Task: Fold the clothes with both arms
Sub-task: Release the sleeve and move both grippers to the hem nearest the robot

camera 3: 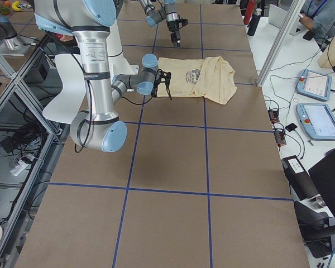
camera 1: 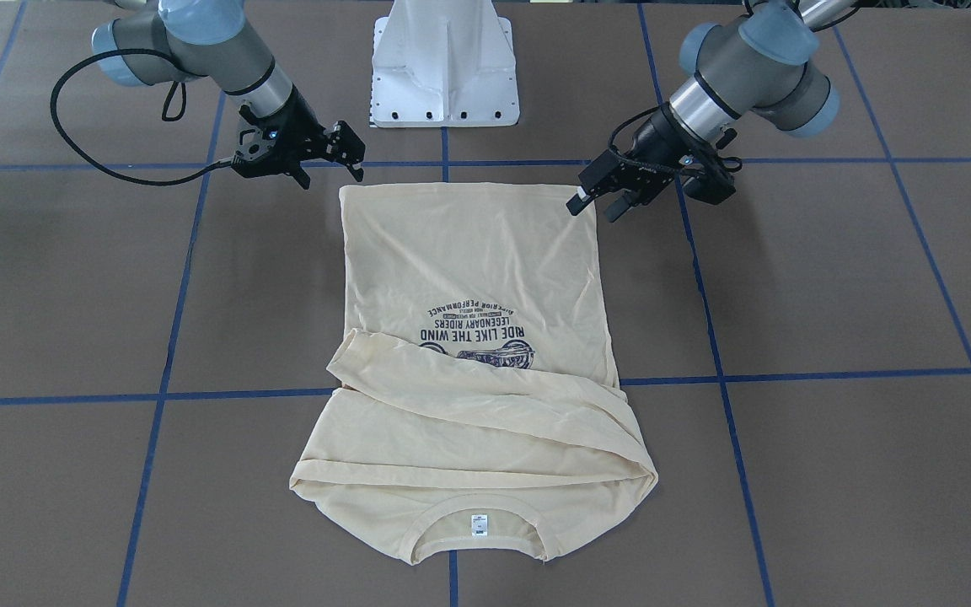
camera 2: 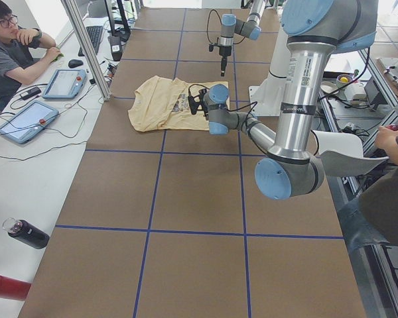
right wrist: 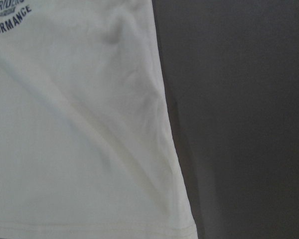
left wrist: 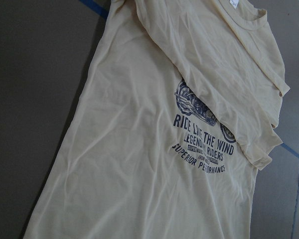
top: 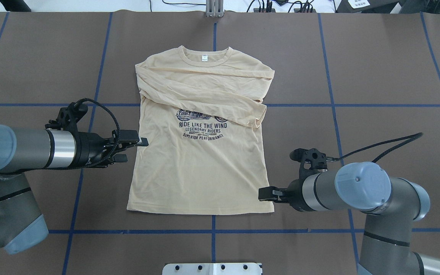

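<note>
From the left of the overhead view: the black two-finger left gripper hangs with its fingers apart and nothing between them, just beside the shirt's left side edge. Its wrist view takes in most of the garment, so I judge it to be well above the cloth.

In the middle, the pale cream-yellow long-sleeved thin shirt lies flat and front up on the brown table with blue tape lines. Its ribbed collar points away from the robot. Both sleeves are crossed loosely over the chest, one overlapping the top of the navy print. The straight hem lies nearest the robot.

On the right, the black two-finger right gripper is spread open too, and empty, at the hem's right corner. Its wrist view sits close on that corner, so it looks low.

Now the worries. The grippers don't look matched, one down at a hem corner, the other higher and seemingly further up the side. Pinching from there would likely send the fold crooked. The fabric is thin and two layers deep, so a shallow pinch could take only the top layer and leave the back behind. And those sleeves are merely laid on, so a quick lift of the hem could slide them off the chest
</note>
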